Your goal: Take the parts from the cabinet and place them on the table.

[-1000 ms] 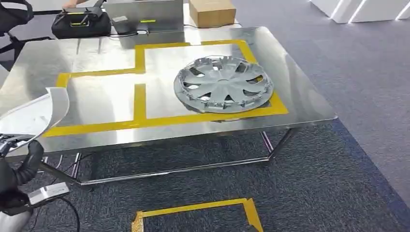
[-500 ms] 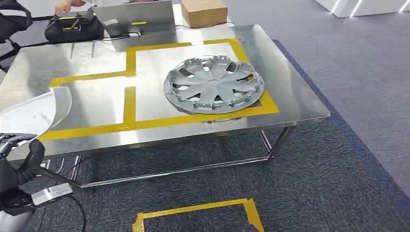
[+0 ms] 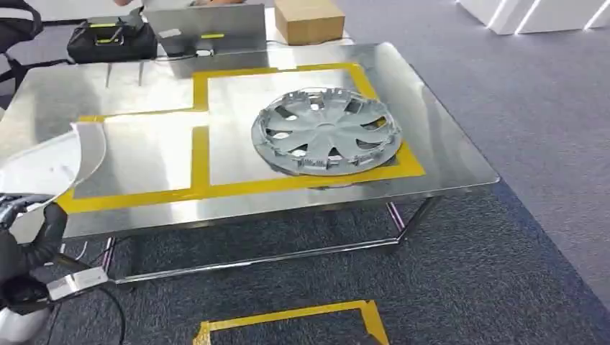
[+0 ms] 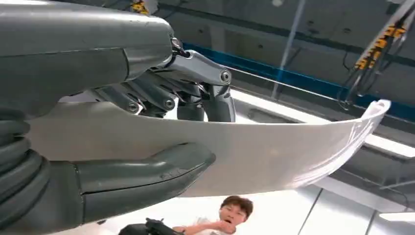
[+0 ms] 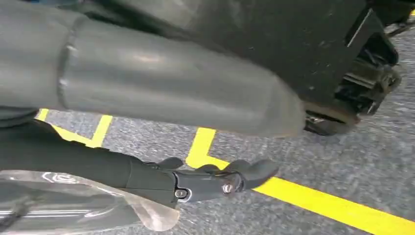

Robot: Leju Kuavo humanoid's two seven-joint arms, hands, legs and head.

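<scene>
Nearest the robot, the left robot hand (image 4: 147, 142) is clamped on a curved white panel (image 4: 274, 152), thumb under it and fingers (image 4: 161, 95) over its upper face. In the head view the same panel (image 3: 50, 165) hangs at the near left corner of the tabletop (image 3: 446, 144), overlapping the edge and the yellow tape (image 3: 200, 154) there; whether it touches the metal cannot be told. The right robot hand (image 5: 215, 181) hangs low over grey carpet (image 3: 503, 273) crossed by yellow floor tape (image 5: 313, 200). Its fingers lie loosely apart and it holds nothing; a clear film shows beside it, but no grip on it is visible.

Farther on, a silver wheel cover (image 3: 327, 131) lies flat in the right taped bay of the tabletop, its near rim on the tape line. Beyond the tabletop are a black case (image 3: 111, 39), a grey box (image 3: 205, 29) and a cardboard box (image 3: 309, 19).

Step in hand: carrying the second part to the tabletop, the first part judged already placed. The next move calls for bringing the panel over the free left bay, lowering it until it rests, then opening the hand.

Against the picture from one second earlier, the whole head view has shifted slightly, so the camera moved. The wheel cover keeps its place in its bay, and the panel stays in the left robot hand.
</scene>
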